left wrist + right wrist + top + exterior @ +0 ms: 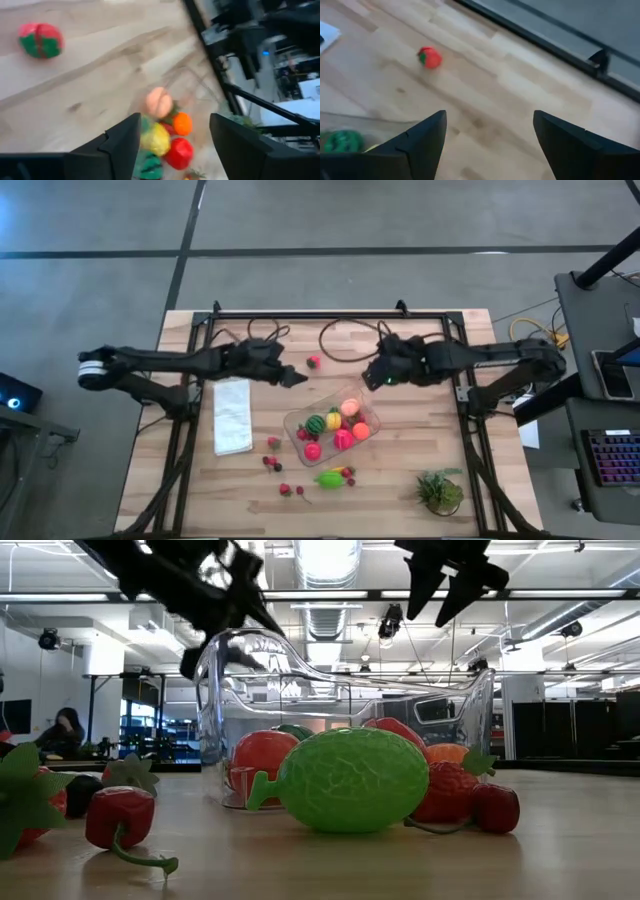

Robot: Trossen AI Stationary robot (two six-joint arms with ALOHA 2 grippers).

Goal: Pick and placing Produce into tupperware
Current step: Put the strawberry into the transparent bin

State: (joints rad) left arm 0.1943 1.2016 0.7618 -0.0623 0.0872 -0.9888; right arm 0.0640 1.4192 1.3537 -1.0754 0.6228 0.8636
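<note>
The clear tupperware (333,425) sits mid-table and holds several toy fruits: a striped melon (315,424), a yellow, a peach, an orange and red ones. More produce lies outside it: a red-and-green piece (314,362) near the far edge, a lime-green fruit (329,478) and small red berries (272,463) toward the near edge. My left gripper (296,377) hovers open left of the tupperware's far corner, holding nothing. My right gripper (372,379) hovers open above the tupperware's far right side, also holding nothing.
A white folded cloth (232,415) lies left of the tupperware. A spiky green plant tuft (440,491) stands at the near right corner. A black cable (345,338) loops along the far edge, and dark frame rails (190,430) run down both table sides.
</note>
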